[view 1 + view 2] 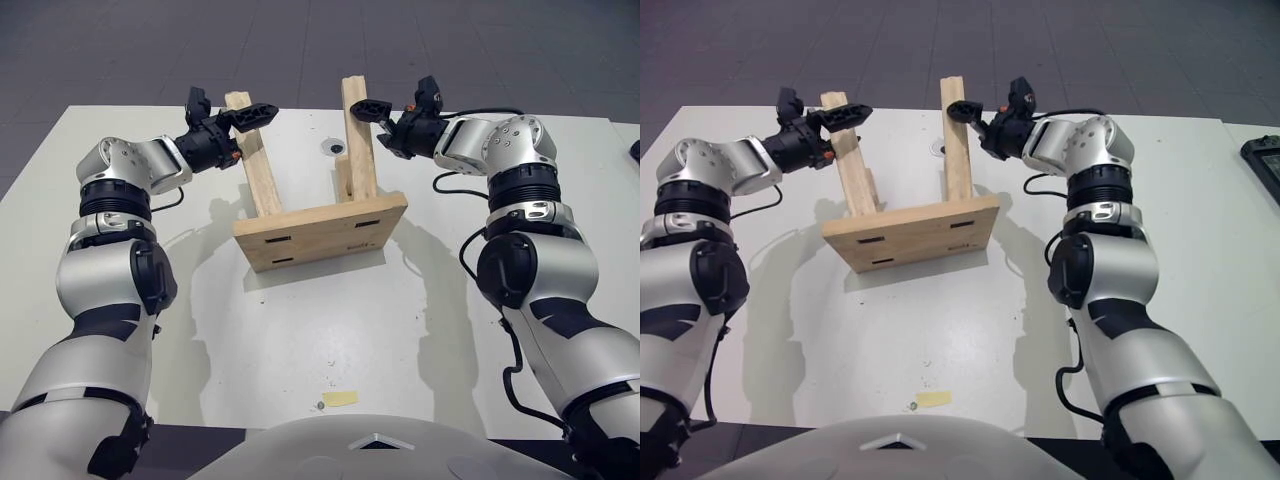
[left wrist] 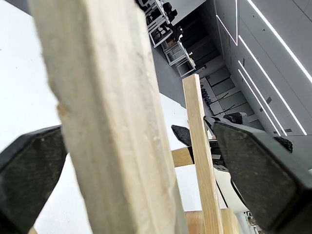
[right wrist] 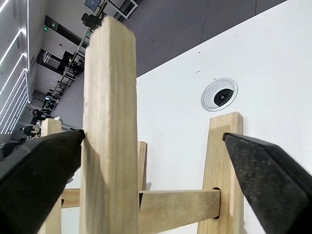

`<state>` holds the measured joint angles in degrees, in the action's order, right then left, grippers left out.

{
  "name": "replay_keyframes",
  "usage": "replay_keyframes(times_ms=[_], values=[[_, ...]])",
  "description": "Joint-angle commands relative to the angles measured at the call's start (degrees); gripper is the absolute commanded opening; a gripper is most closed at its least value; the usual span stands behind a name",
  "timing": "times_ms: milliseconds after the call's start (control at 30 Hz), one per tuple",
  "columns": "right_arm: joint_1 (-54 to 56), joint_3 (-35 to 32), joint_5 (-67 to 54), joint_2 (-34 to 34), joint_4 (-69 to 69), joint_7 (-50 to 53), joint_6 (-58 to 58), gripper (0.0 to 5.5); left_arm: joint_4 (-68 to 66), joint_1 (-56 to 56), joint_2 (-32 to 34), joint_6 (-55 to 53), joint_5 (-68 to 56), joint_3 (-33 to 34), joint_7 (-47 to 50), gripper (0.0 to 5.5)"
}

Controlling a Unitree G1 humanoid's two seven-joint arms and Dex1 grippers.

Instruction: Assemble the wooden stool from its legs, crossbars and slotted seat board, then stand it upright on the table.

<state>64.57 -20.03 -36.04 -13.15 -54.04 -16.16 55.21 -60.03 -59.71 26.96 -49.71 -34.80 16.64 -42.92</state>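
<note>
The pale wooden stool (image 1: pixel 300 215) appears assembled and is lying on its side near the middle of the white table (image 1: pixel 300 340). Its rectangular slotted seat board (image 1: pixel 322 235) stands on one edge with the slotted face turned toward the robot, and the legs run away from it toward the far edge. The long axis of each leg is therefore judged roughly level and pointing away from the robot (some upward tilt cannot be ruled out).

The left upper leg (image 1: pixel 257 165) is straddled near its free end by the left gripper (image 1: pixel 248 115), and the right upper leg (image 1: pixel 358 140) by the right gripper (image 1: pixel 368 108). The left gripper is nearer its own leg than the right one is. Both grippers are spread. In each wrist view one black pad (image 3: pixel 44 165) is seen against or just beside the wood, while the opposite one stands well apart, so nothing is pinched.

A wooden crossbar (image 3: pixel 175 204) is seen slotted into a lower leg (image 3: pixel 224 161). For the stool to be stood up, the free leg ends would probably have to be swung down about the board's resting edge.

The lower legs are largely hidden behind the board and the upper legs, and it cannot be told whether every joint is fully seated. A round grey cable port (image 1: pixel 333 147) is set into the table between the legs, and a small yellow slip (image 1: pixel 338 398) lies near the robot's edge.
</note>
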Motion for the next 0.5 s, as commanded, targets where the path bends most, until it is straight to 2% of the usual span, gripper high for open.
replay_keyframes(times_ms=[33, 233, 500], values=[[-2.5, 1.2, 1.8, 2.9, -0.9, 0.1, 2.1, 5.4, 3.8, 2.4, -1.6, 3.8, 1.7, -0.5, -2.5, 5.39], [-3.9, 1.5, 2.0, 3.6, 3.1, -1.5, 2.5, 5.4, 13.4, 9.2, -2.3, 9.9, 4.5, -2.7, -4.5, 5.39], [-7.8, 1.6, 1.6, 4.5, 11.0, -1.5, 4.3, 5.4, 27.5, 19.5, -3.9, 21.0, 13.9, -9.5, 2.2, 5.39]])
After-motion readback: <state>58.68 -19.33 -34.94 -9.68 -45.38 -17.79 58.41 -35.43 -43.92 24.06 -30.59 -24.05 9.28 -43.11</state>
